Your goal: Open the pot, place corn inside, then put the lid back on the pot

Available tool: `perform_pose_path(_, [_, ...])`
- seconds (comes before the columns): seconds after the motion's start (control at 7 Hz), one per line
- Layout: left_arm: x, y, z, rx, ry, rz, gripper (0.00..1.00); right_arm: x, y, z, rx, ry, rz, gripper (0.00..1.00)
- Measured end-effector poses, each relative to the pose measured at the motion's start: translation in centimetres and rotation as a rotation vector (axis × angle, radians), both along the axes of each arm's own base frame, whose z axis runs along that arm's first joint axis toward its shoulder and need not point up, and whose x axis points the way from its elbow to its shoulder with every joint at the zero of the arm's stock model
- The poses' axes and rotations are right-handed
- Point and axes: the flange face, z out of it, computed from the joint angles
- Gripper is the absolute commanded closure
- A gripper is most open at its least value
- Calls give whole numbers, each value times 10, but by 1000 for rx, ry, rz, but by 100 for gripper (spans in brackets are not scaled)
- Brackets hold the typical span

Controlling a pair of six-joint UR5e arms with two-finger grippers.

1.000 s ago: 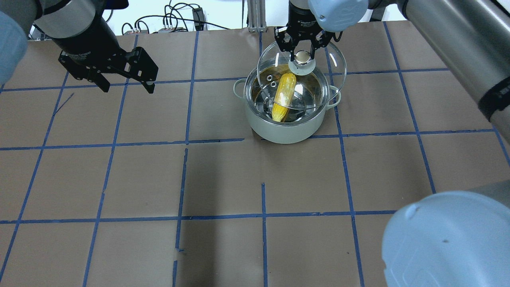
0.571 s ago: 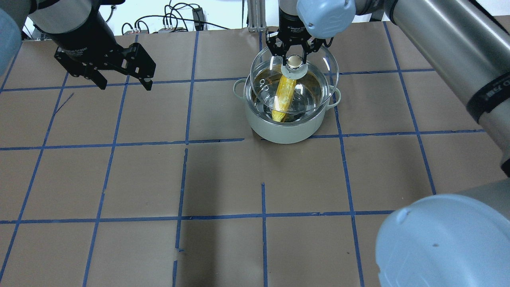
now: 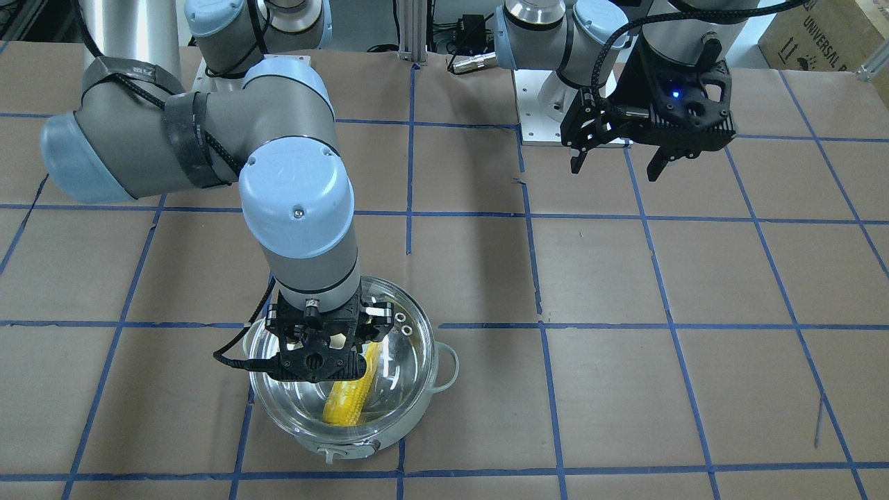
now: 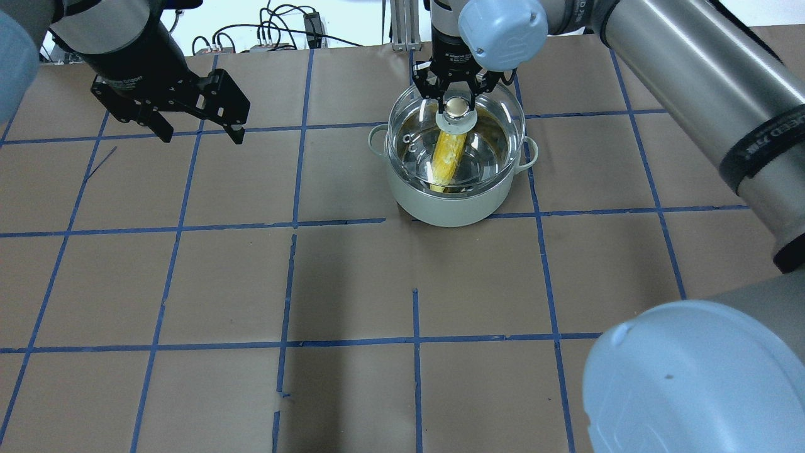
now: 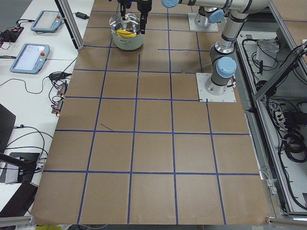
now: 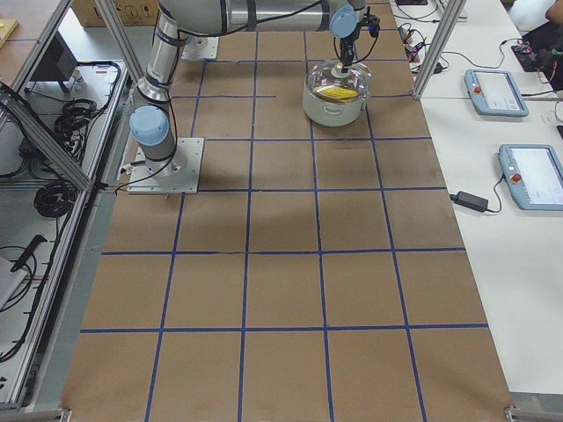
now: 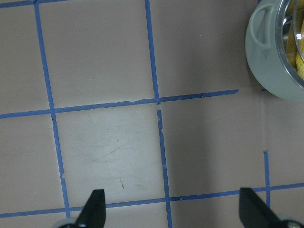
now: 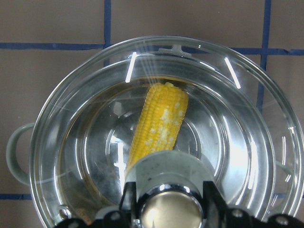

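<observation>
The pot [image 4: 449,211] is pale green-white outside and shiny steel within; the corn [image 8: 159,118] is yellow, in neat kernel rows (glare whitens a few). The lid [image 8: 247,156] is clear glass — its knob [image 4: 455,106] metallic on a pale base. The table [image 4: 352,283] is brown, crossed by a blue tape grid [image 4: 352,343]. The right arm [image 3: 125,160] is grey with pale-blue caps.

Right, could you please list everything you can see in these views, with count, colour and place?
pot: one, pale green outside, steel inside, on the table's far side.
corn: one, yellow, lying inside the pot.
lid: one, clear glass with a metallic knob, over the pot's opening.
table: one, brown cover with a blue tape grid.
pendant tablets: two, blue-grey, beside the table.
left gripper: one, black, open, above bare table, apart from the pot.
right gripper: one, black, shut on the lid's knob.
</observation>
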Motion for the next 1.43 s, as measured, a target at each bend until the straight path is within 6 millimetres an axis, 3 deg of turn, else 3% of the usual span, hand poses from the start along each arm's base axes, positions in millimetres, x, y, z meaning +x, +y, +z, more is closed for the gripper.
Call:
perform_pose_path(1.0, [0, 2, -5, 9, 0, -6, 0, 4, -3, -14, 28, -21, 17, 95])
perform_pose_path(1.14, [0, 2, -5, 10, 0, -6, 0, 2, -3, -15, 29, -21, 23, 85])
perform_pose_path(1.29, [0, 2, -6, 11, 0, -6, 0, 1, -3, -16, 33, -20, 28, 68])
perform_pose_path(1.43, [0, 2, -6, 12, 0, -6, 0, -1, -3, -16, 39, -17, 30, 63])
